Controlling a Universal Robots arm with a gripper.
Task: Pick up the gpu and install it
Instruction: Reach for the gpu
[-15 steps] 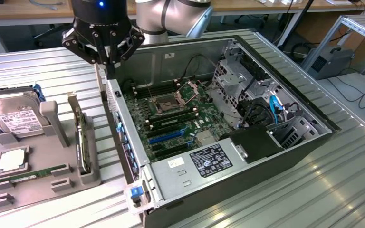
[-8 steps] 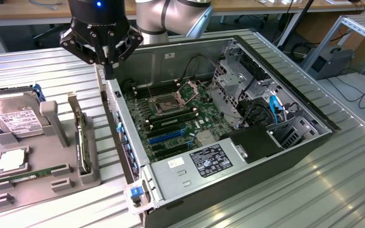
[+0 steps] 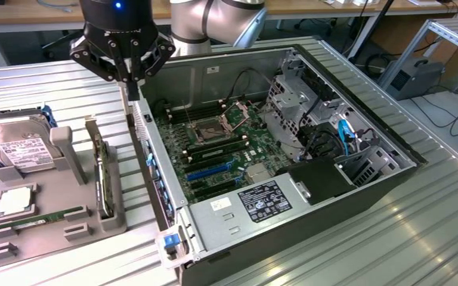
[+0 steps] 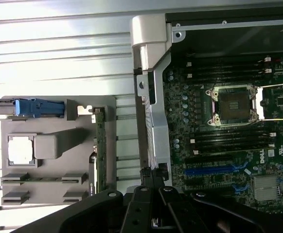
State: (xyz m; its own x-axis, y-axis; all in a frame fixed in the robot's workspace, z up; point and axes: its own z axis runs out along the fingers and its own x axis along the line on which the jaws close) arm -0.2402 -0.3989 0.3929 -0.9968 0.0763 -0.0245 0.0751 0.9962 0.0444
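– So, quick q: where's the gpu at?

– Standing on its long edge in a slot of the grey holder, on the side of the holder nearest the computer case. From the wrist view you see the gpu edge-on, a thin strip with the holder around it. Nothing is touching it.

– And the gripper?

– Up over the case wall that faces the holder, towards the far end of it in the exterior view. The fingers are pressed together with nothing between them. In the wrist view the gripper has its tips right over that silver case rim. It's clear of the gpu.

– What else is in the holder?

– Hard drive propped up at the back, a cpu chip lying flat, and a green memory stick standing on edge in front of the chip. The case lies open on its side with the motherboard showing and its cpu socket open.
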